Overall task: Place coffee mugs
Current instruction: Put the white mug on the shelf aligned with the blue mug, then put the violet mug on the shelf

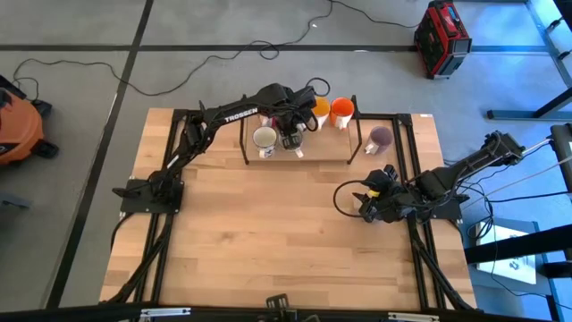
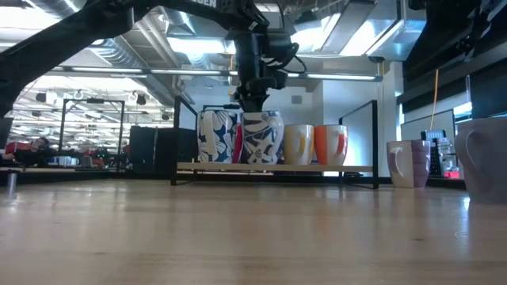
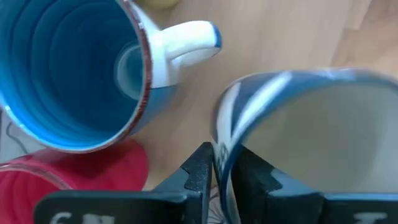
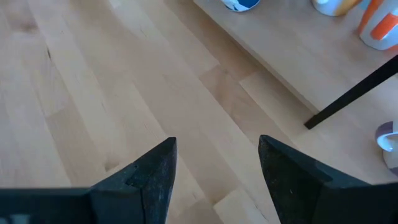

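Gripping the rim of a blue-and-white patterned mug (image 3: 298,130), the left gripper (image 3: 225,174) has one finger inside the wall and one outside, and hangs over the low rack (image 1: 308,154) at the far side of the table (image 1: 268,233). In the low view this mug (image 2: 261,138) sits at rack level, though whether its base touches the shelf cannot be told. Already on the rack, judging by the high view, are a white mug (image 1: 264,138), a yellow-orange mug (image 1: 319,111) and an orange mug (image 1: 341,112); the left wrist view adds a blue mug (image 3: 74,68) and a red mug (image 3: 74,180) beside the held one. A dull purple mug (image 1: 381,137) stands just off the rack's right end, seemingly not yet placed. The right gripper (image 1: 376,195) waits with fingers apart, empty, near that end.
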Robot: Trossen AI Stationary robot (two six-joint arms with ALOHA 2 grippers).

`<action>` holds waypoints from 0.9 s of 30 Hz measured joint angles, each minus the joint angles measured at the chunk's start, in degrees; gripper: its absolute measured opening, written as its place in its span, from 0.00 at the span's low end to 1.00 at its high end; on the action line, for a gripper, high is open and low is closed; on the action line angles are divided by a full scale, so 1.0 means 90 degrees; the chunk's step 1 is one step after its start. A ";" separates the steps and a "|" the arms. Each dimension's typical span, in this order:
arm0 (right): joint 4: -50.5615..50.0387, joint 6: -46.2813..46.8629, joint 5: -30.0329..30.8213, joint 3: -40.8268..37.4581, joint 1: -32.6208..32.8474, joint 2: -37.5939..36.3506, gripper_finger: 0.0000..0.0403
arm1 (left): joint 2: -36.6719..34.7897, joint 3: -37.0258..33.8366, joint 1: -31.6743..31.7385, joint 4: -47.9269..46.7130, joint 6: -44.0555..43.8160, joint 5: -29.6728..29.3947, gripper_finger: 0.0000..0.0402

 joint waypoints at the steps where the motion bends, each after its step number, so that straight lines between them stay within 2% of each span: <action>1: -0.0002 0.0001 0.0002 0.0000 0.0000 0.0000 0.53 | -0.0003 0.0001 0.0004 0.0006 0.0002 0.0016 0.13; 12: 0.0005 0.0005 0.0035 0.0000 0.0000 0.0000 0.53 | -0.0003 0.0000 0.0004 0.0270 0.0275 0.0003 0.27; 16: 0.0008 0.0007 -0.0056 0.0000 0.0000 0.0000 0.53 | -0.0023 -0.0002 0.0004 0.0255 0.0311 -0.0183 0.32; 23: 0.0013 -0.0012 -0.0126 -0.0002 0.0000 0.0000 0.53 | -0.0064 0.0248 -0.0068 0.0207 0.0341 -0.0575 0.33; 27: 0.0005 -0.0312 -0.0129 0.0008 0.0000 -0.0055 0.53 | -0.0275 0.0290 -0.0143 0.0299 0.0309 -0.0404 0.33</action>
